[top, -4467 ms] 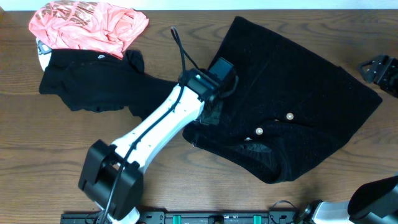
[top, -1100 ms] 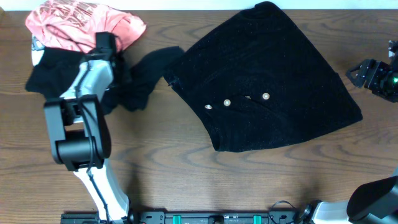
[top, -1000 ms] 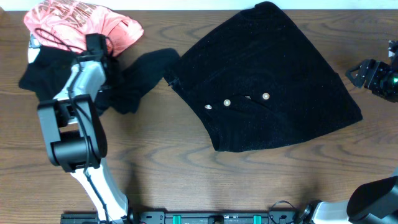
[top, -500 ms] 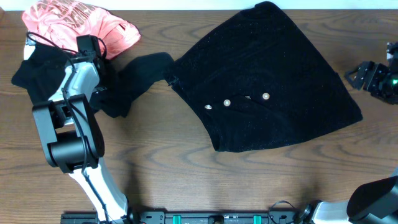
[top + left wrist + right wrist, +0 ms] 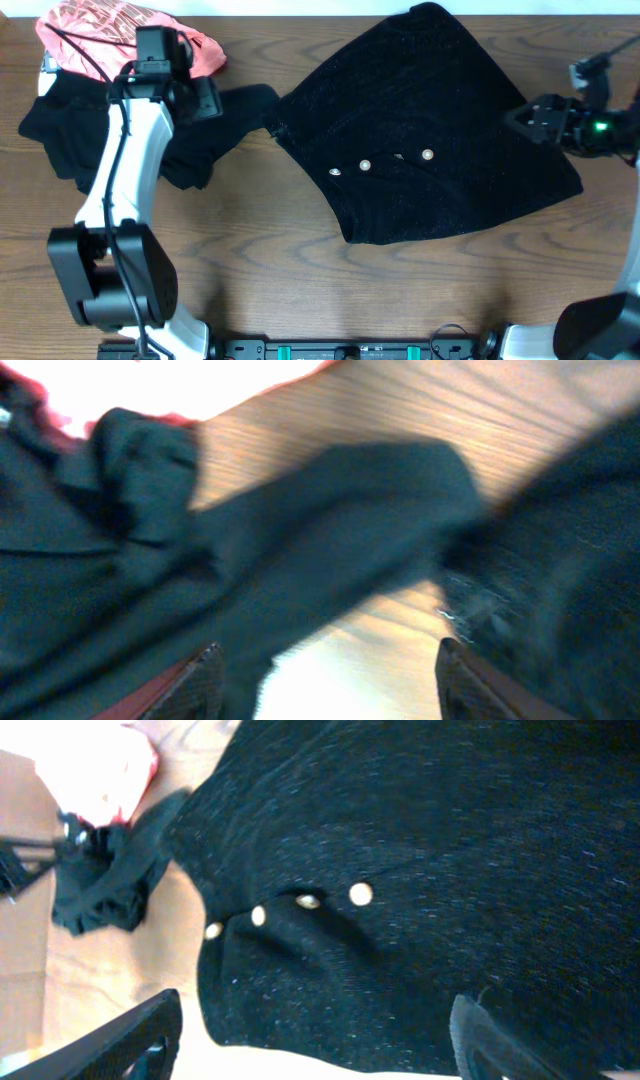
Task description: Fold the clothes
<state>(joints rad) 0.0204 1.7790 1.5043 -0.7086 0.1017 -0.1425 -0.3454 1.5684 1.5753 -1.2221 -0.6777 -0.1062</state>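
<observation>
Nearest, bare wooden tabletop (image 5: 300,290) runs in front of the large speckled black garment (image 5: 440,110), which lies spread flat, with a row of pale buttons (image 5: 365,165) near its front hem. At that garment's right edge the right fingers (image 5: 130,1040) hover spread wide, holding nothing. To its left the matte black top (image 5: 60,130) lies crumpled, one sleeve reaching its left corner. The left fingers (image 5: 195,680) stand apart above that sleeve, empty. Farther left and back, the coral-pink shirt (image 5: 90,25) is bunched behind the top.

Coral-pink shirt (image 5: 90,22) partly behind the left arm (image 5: 128,135), beyond the top edge.
</observation>
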